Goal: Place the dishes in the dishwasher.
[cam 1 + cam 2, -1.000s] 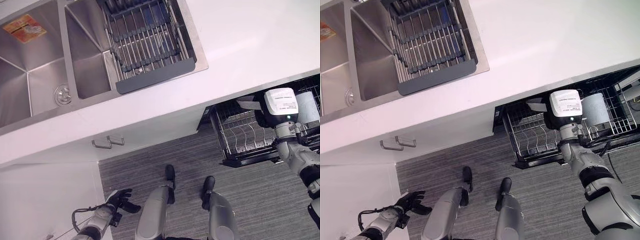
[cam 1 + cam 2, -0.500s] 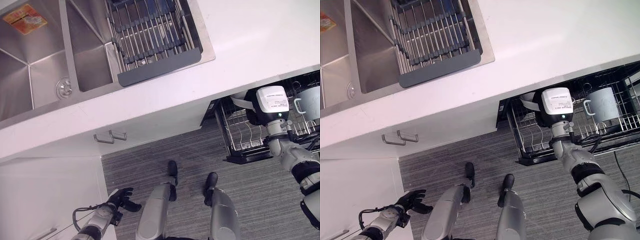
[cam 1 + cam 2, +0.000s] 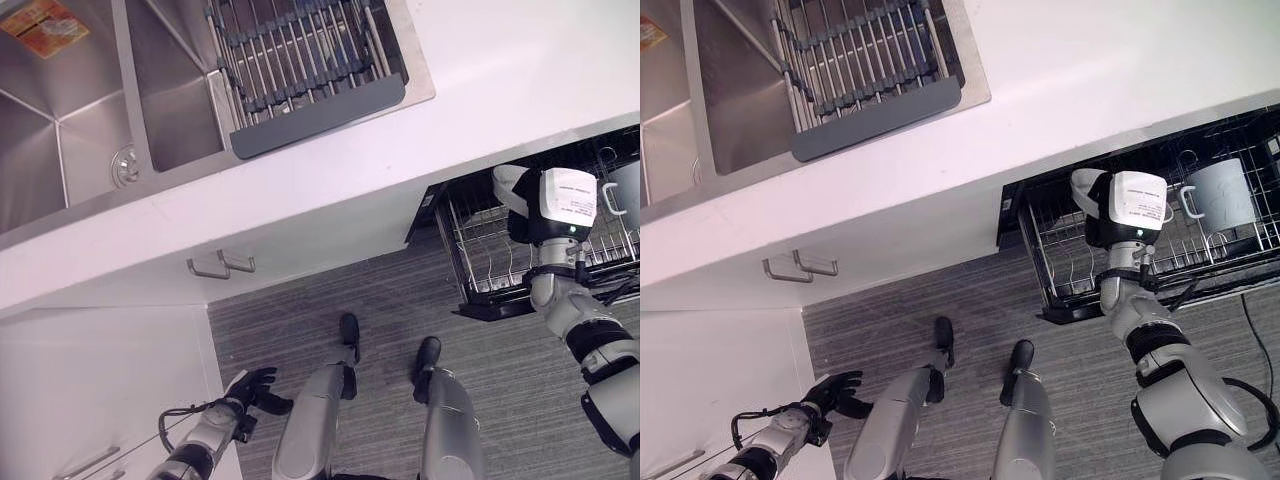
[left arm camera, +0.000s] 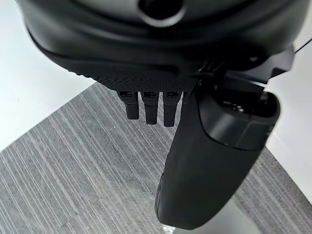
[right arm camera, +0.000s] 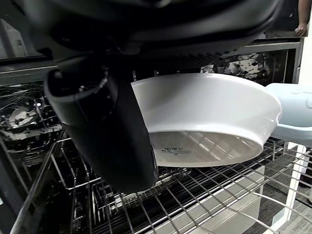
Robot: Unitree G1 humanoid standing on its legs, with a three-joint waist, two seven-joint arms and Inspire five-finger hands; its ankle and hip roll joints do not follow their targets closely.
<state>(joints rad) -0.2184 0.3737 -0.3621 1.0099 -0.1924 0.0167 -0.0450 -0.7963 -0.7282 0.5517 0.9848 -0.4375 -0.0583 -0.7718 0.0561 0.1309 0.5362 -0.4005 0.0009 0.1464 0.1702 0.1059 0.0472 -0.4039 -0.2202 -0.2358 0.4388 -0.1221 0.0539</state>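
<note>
Since a second earlier the right arm had swung its wrist down and deeper over the pulled-out rack, so that a white bowl (image 5: 204, 117) showed at the far side of the hand, and the pale mug (image 3: 1225, 195) had come into clear sight on the rack beside it. Across the top of the scene ran the white counter (image 3: 500, 90) with its steel sink (image 3: 70, 110), and a dark dish rack (image 3: 300, 60) lay over the sink's right basin. Below the counter, the white cabinet front carried two metal handles (image 3: 222, 266), and to the right of them the dishwasher rack (image 3: 1080, 280) stood drawn out above the grey striped floor (image 3: 380, 300). From the lower right the right arm reached up, forearm nearly upright, wrist turned over the wire rack. Its right hand (image 5: 112, 141) had its thumb pressed against the bowl's outer wall and pinched the bowl, holding it tilted just above the rack's wires, close to the mug's handle. At the lower left the left arm hung low beside the cabinet, and the left hand (image 3: 252, 388) held nothing over the floor, its fingers (image 4: 146, 107) loosely bent and thumb extended.
</note>
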